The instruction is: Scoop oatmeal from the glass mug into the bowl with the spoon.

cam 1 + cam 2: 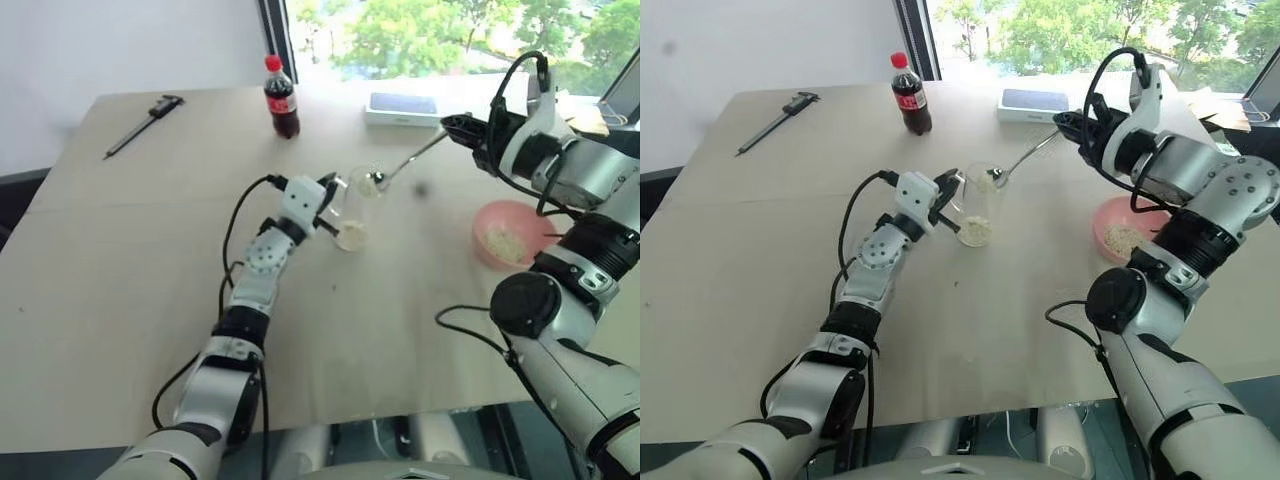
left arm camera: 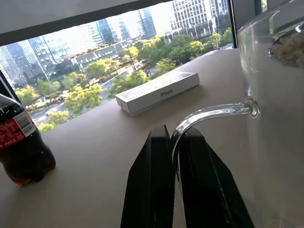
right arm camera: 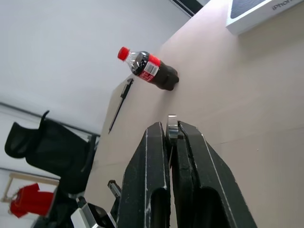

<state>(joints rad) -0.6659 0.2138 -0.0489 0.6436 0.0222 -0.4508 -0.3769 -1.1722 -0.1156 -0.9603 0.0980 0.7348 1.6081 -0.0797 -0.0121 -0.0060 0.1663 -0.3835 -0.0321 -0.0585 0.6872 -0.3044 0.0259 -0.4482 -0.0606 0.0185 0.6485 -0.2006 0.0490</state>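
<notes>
Left eye view: nearest the camera, the left pincer [image 1: 328, 205] is closed on the thin handle of the small clear glass mug [image 1: 357, 210], which stands just ahead of it on the pale wooden worktop [image 1: 130, 270]. A low heap of pale beige flaky oatmeal [image 1: 351, 235] lies in the mug's base. The right pincer [image 1: 458, 128] is clamped on the handle end of the slim shiny silver metal spoon [image 1: 405, 163]; the spoon bowl sits at the mug rim, well out from that pincer. The small shallow salmon-pink bowl [image 1: 505, 232], already holding some oats, stands below and beside the right arm.

Right eye view: the spoon bowl carries a small load of oats at the rim.

Left wrist view: both black fingers [image 2: 153, 190] pinch the curved glass handle. Glass is judged rigid, smooth and fragile; hold by the handle only, with moderate force.

Right wrist view: the fingers are shut on the flat metal handle tip. The spoon is judged light, stiff and slippery; a grip at the far end gives reach but poor roll control, so loose oats may spill during transfer.
</notes>
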